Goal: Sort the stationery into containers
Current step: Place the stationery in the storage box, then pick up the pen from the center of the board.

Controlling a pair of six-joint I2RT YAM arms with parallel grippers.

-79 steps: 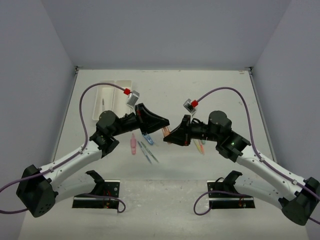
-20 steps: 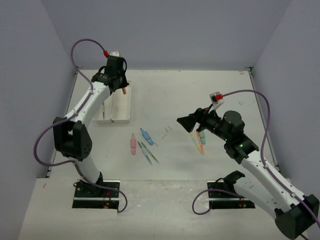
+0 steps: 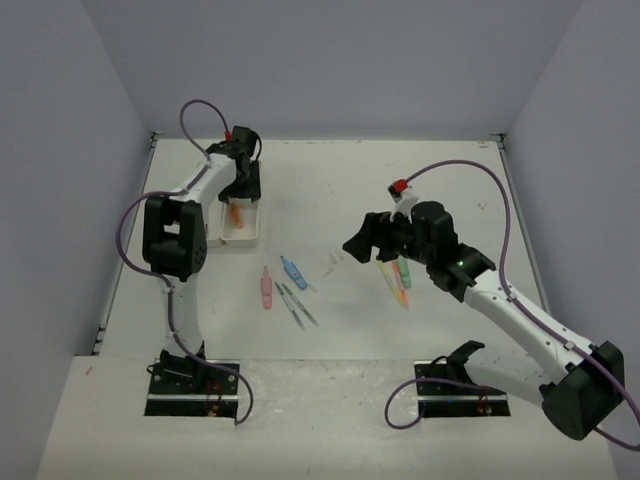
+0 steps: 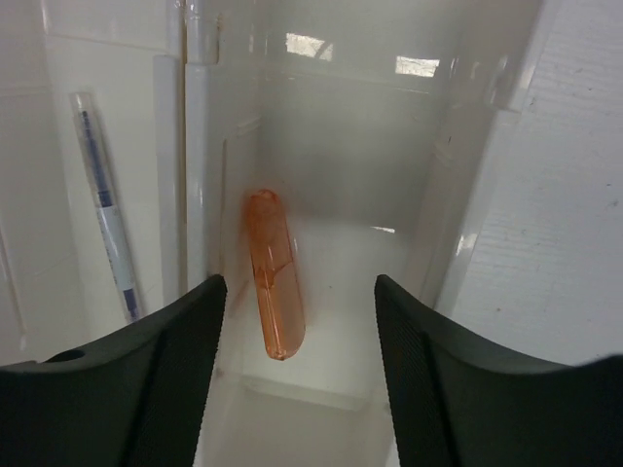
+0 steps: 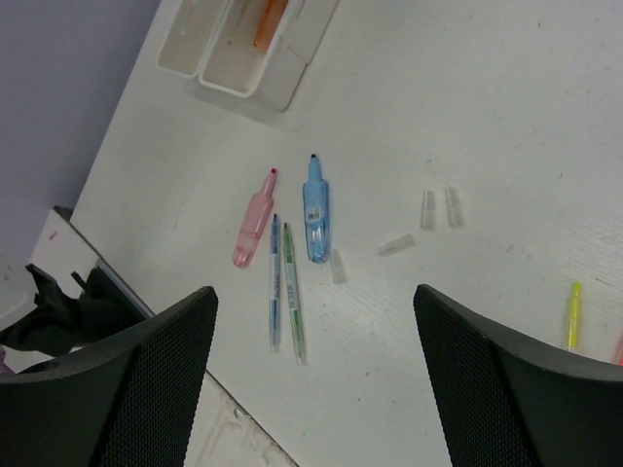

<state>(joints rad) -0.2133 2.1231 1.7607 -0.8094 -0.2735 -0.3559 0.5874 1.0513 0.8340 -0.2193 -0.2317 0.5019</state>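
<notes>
The containers (image 3: 243, 239) are two joined white trays at the back left. My left gripper (image 3: 243, 190) hangs open just above the right tray (image 4: 331, 136). An orange highlighter (image 4: 273, 274) lies loose in that tray, below and between the fingers (image 4: 180, 375). A thin blue pen (image 4: 105, 232) lies in the left tray. My right gripper (image 5: 316, 379) is open and empty, high over the middle of the table. Below it lie a pink highlighter (image 5: 253, 231), a blue highlighter (image 5: 315, 209), a blue pen (image 5: 274, 284) and a green pen (image 5: 293, 297).
Several clear caps (image 5: 428, 207) are scattered right of the blue highlighter. A yellow marker (image 5: 573, 316) and more slim markers (image 3: 400, 287) lie by the right arm. Grey walls close in the table on three sides.
My left gripper has come down over the right tray and opened, and the orange highlighter now lies in the tray. The right arm has shifted toward the back of the table.
</notes>
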